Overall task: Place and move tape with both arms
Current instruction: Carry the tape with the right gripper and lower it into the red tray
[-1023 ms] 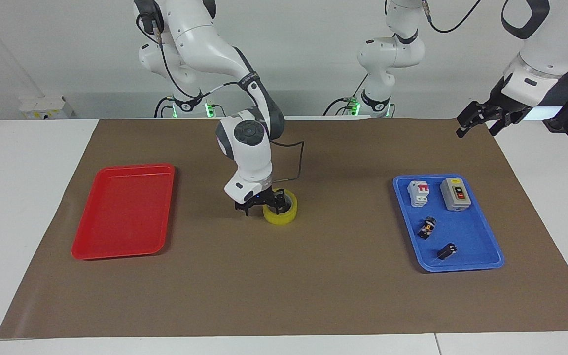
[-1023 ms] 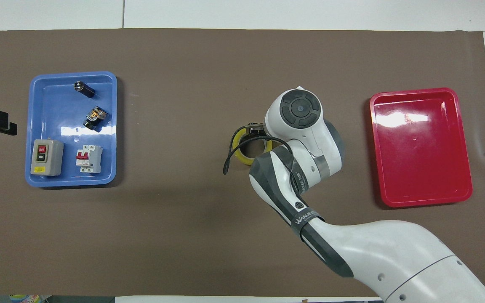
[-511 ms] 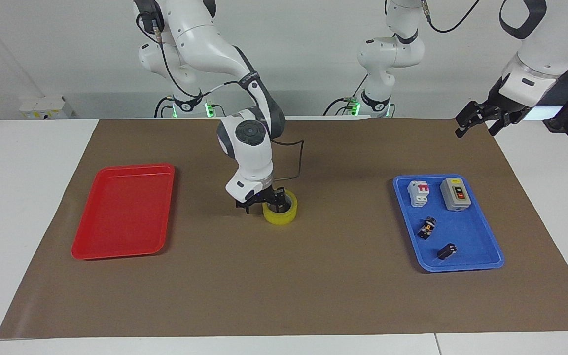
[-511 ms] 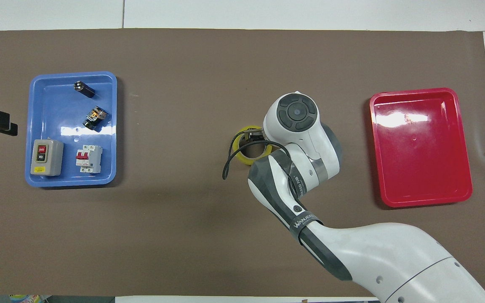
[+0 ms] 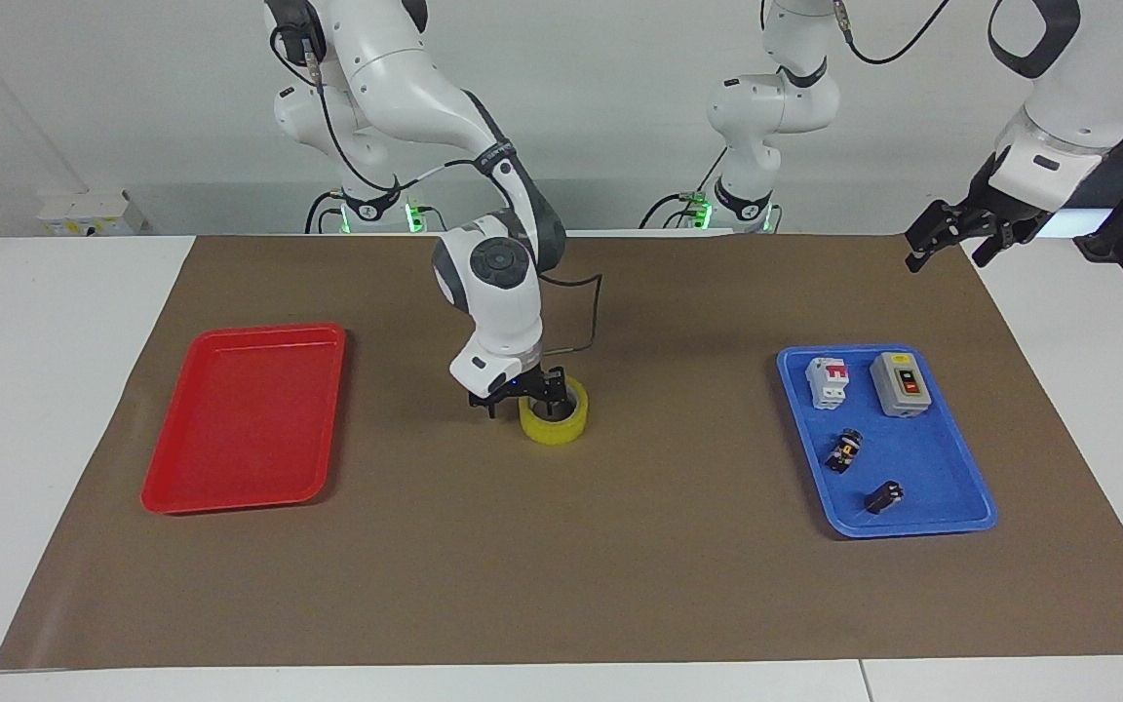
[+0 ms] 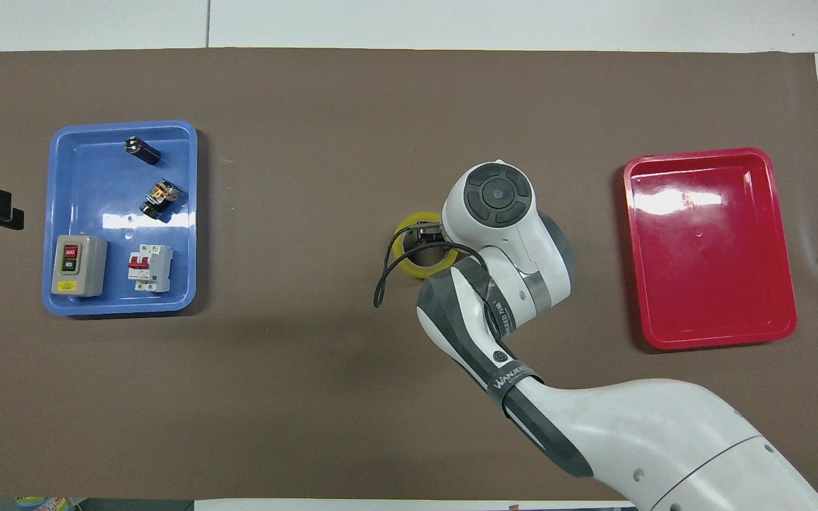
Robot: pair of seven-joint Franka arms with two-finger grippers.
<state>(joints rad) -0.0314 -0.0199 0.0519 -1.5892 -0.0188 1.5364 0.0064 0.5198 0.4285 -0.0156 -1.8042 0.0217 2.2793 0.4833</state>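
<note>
The right claw (image 5: 526, 394) is low over the worktop (image 5: 561, 585), its fingers spread across the rim of the tape (image 5: 554, 420). The tape lies flat mid-worktop, its hole facing up, between the red tray (image 5: 245, 419) and blue tray (image 5: 888, 444). The left claw (image 5: 951, 237) waits, raised and spread open, over the worktop's left edge.

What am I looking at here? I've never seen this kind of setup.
Two white robot arms work at a table covered with a brown mat. One picture faces the robots; the other looks down from above them. The right hand is down at the yellow tape, which sits on the mat mid-table; whether it grips the roll is unclear. The left hand waits raised over the mat's left edge. A red tray lies bare; a blue tray holds small electrical parts.
</note>
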